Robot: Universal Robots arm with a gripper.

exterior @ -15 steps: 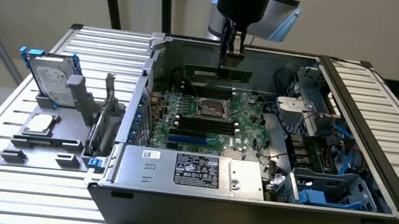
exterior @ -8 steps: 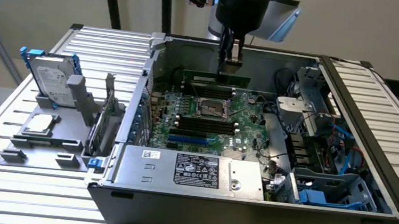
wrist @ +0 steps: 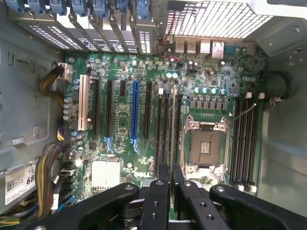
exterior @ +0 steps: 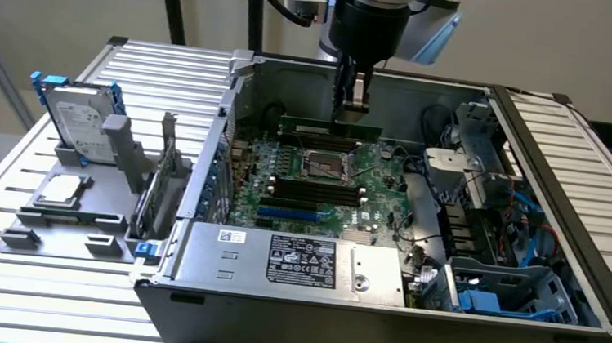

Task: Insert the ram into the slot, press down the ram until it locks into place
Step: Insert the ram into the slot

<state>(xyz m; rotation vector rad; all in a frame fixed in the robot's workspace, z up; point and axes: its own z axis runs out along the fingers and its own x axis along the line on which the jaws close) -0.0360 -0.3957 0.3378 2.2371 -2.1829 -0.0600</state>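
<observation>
My gripper (exterior: 349, 107) reaches down into the open computer case and is shut on the ram (exterior: 329, 129), a thin green stick held level and edge-down above the motherboard (exterior: 376, 189). From the wrist view the two black fingers (wrist: 159, 201) clamp the ram (wrist: 173, 124), which appears as a thin pale edge. That edge runs along a group of long black slots (wrist: 161, 129) lying between the CPU socket (wrist: 205, 143) and the blue slot (wrist: 135, 110). The ram hangs clear of the board, not seated. A second group of black slots (wrist: 243, 143) lies on the socket's other side.
The case's metal walls (exterior: 235, 108) enclose the board. A power supply (exterior: 293, 259) with a label fills the front, and blue cables and drive bays (exterior: 514, 229) crowd the exterior view's right. Outside the case, a hard drive (exterior: 75, 120) and a chip (exterior: 61, 189) rest on a grey fixture.
</observation>
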